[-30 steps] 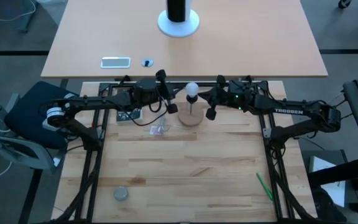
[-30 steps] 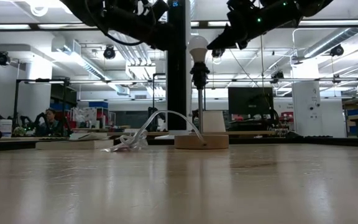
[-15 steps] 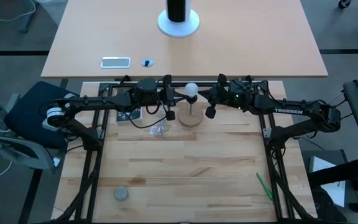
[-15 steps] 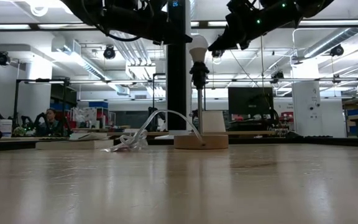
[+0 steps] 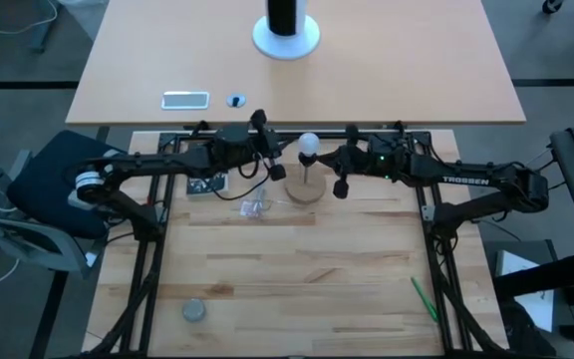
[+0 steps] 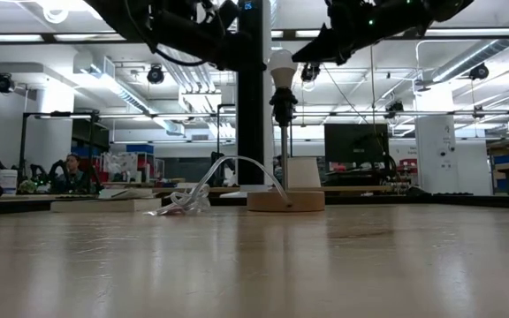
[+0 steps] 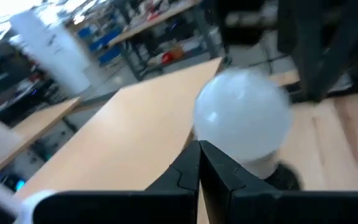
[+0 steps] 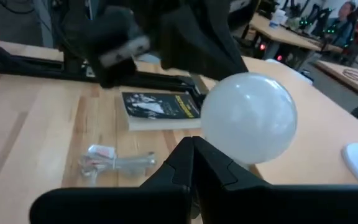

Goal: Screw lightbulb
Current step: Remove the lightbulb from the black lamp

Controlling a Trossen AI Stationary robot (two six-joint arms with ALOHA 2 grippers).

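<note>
Surface [image 5: 297, 279], near edge: one grey puck [image 5: 194, 311], one green pen [image 5: 424, 298]. Farther back: one plastic wrapper [image 5: 254, 207]; one lightbulb [image 5: 308, 146] seated upright in one socket stand [image 5: 306, 190], apparently still being screwed in. Flanking it, left gripper [image 5: 278, 172] and right gripper [image 5: 340, 186], fingers pressed together, empty. Judged step: screwing the bulb in; next, grippers keep turning it.
</note>
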